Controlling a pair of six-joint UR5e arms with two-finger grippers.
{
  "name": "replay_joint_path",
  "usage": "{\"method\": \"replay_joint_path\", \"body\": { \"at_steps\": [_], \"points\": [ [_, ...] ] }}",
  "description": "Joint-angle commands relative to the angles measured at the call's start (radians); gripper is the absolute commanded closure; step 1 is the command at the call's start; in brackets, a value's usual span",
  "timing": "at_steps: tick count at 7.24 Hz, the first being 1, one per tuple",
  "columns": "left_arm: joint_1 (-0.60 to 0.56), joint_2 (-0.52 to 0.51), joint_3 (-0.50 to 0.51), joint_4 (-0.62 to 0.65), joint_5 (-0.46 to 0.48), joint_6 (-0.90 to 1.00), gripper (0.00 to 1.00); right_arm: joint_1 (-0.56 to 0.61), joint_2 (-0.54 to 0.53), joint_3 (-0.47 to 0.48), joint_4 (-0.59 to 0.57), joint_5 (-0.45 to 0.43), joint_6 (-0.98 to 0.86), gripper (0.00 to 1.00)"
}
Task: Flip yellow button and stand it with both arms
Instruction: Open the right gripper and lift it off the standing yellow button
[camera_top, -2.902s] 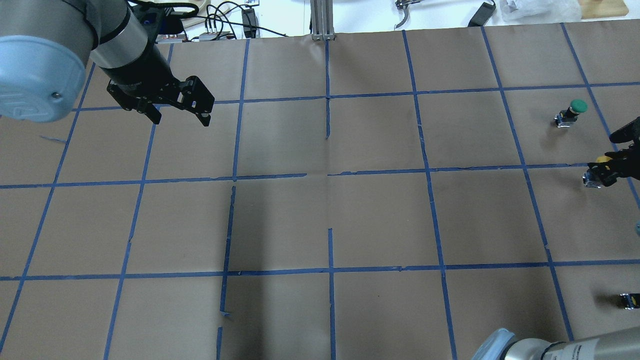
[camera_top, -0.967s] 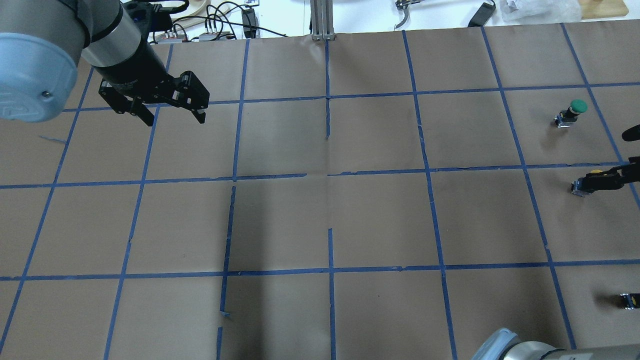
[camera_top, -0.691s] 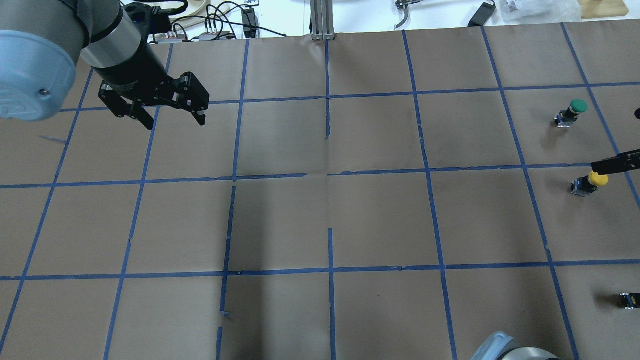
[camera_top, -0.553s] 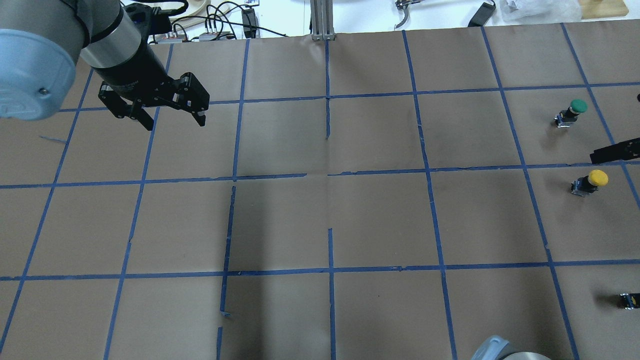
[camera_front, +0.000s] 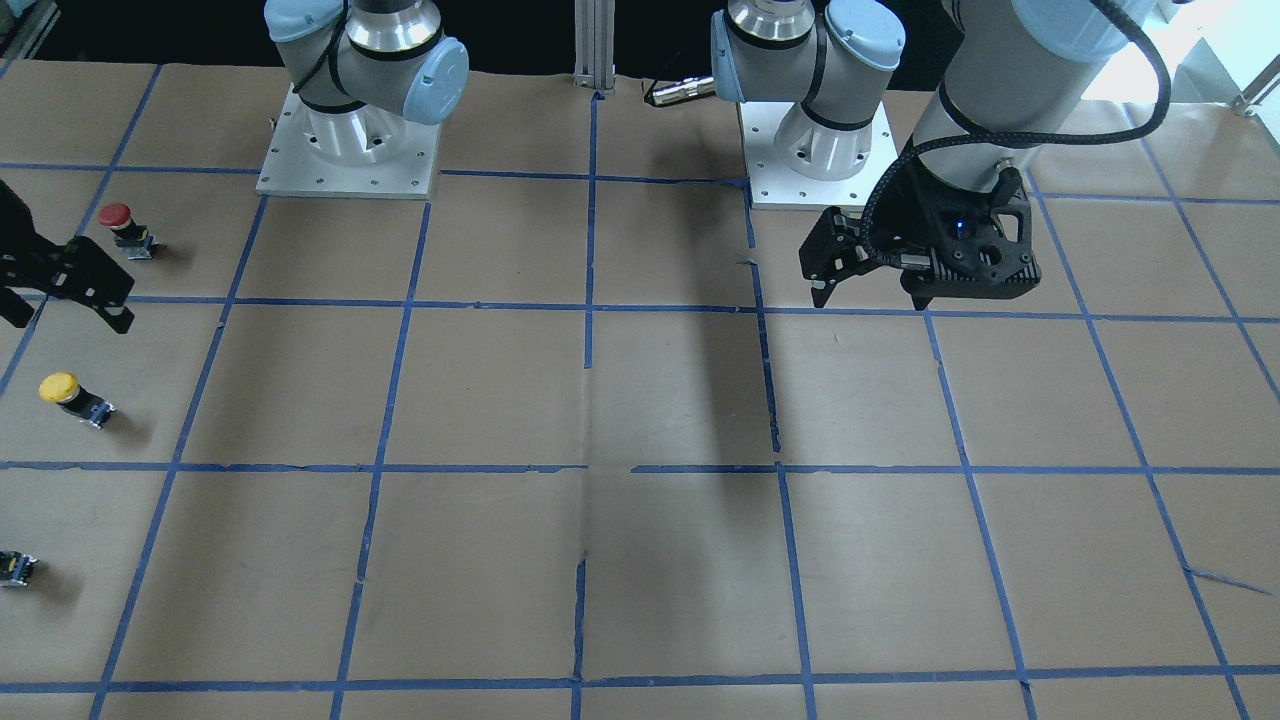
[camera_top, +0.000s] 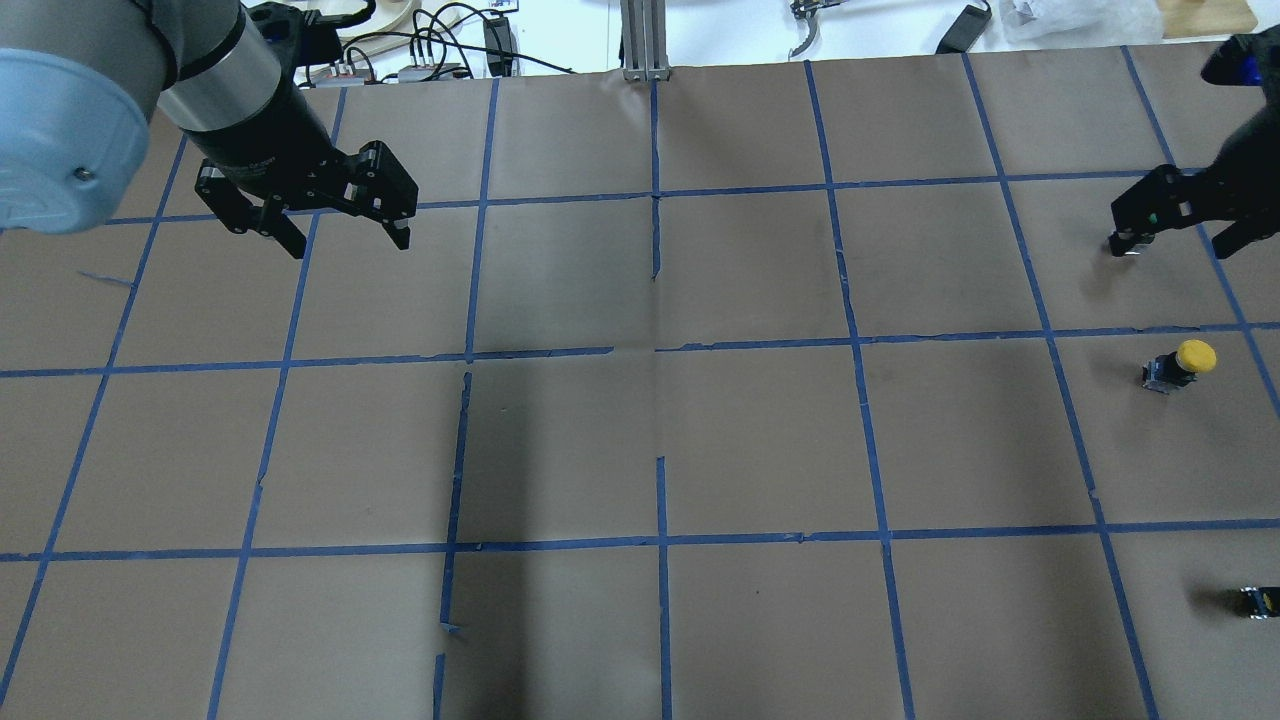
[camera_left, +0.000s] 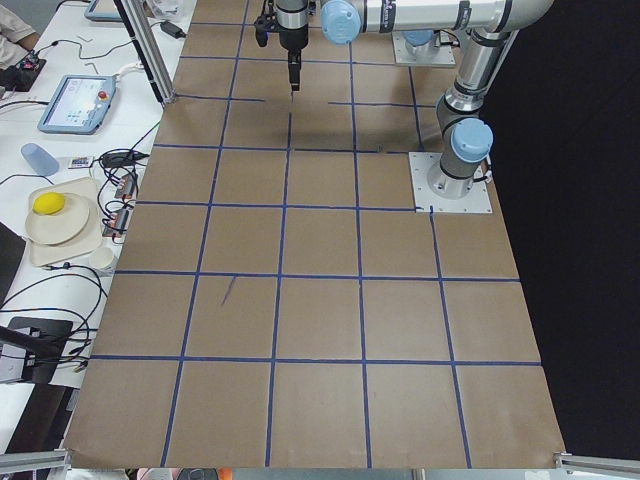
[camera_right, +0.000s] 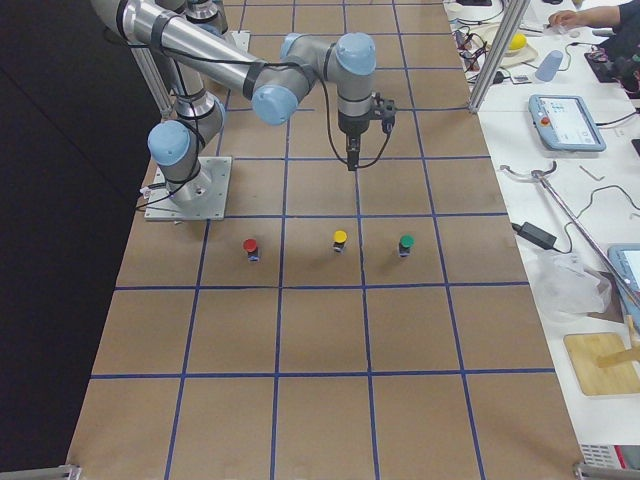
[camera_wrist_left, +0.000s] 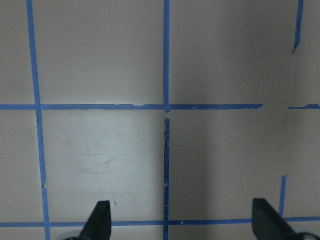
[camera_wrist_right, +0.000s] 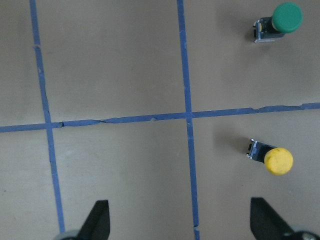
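Note:
The yellow button (camera_top: 1184, 361) stands on the brown paper at the right, yellow cap up on its small black body. It also shows in the front view (camera_front: 68, 393), the right side view (camera_right: 340, 240) and the right wrist view (camera_wrist_right: 271, 158). My right gripper (camera_top: 1180, 235) is open and empty, raised beyond the button and apart from it; its fingers (camera_wrist_right: 97, 220) spread wide. My left gripper (camera_top: 350, 243) is open and empty at the far left, with only bare paper below it in its wrist view (camera_wrist_left: 180, 222).
A green button (camera_wrist_right: 282, 20) stands one square beyond the yellow one, mostly hidden by the right gripper in the overhead view. A red button (camera_front: 117, 220) stands on the near side. Its small black body shows at the right edge of the overhead view, its cap out of view. Blue tape lines grid the paper.
My right gripper was shut on the yellow button, opened, left it standing, and rose away toward the far side over the green button. My left gripper barely moved.

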Motion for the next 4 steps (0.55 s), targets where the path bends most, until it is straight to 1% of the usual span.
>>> {"method": "replay_joint_path", "body": {
  "at_steps": [1, 2, 3, 4],
  "points": [
    [0.0, 0.0, 0.002, -0.011, 0.0, -0.022, 0.0, 0.163, 0.0, -0.093, 0.142, -0.037, 0.16, 0.0],
    [0.0, 0.0, 0.002, -0.011, -0.002, -0.022, 0.0, 0.209, 0.001, -0.148, 0.205, -0.037, 0.262, 0.0],
    [0.0, -0.001, 0.002, -0.011, -0.002, -0.022, 0.0, 0.231, -0.011, -0.189, 0.307, -0.032, 0.336, 0.0],
    [0.0, -0.003, 0.002, -0.011, -0.003, -0.022, 0.0, 0.231, -0.011, -0.188, 0.333, -0.028, 0.335, 0.0]
  ]
}}
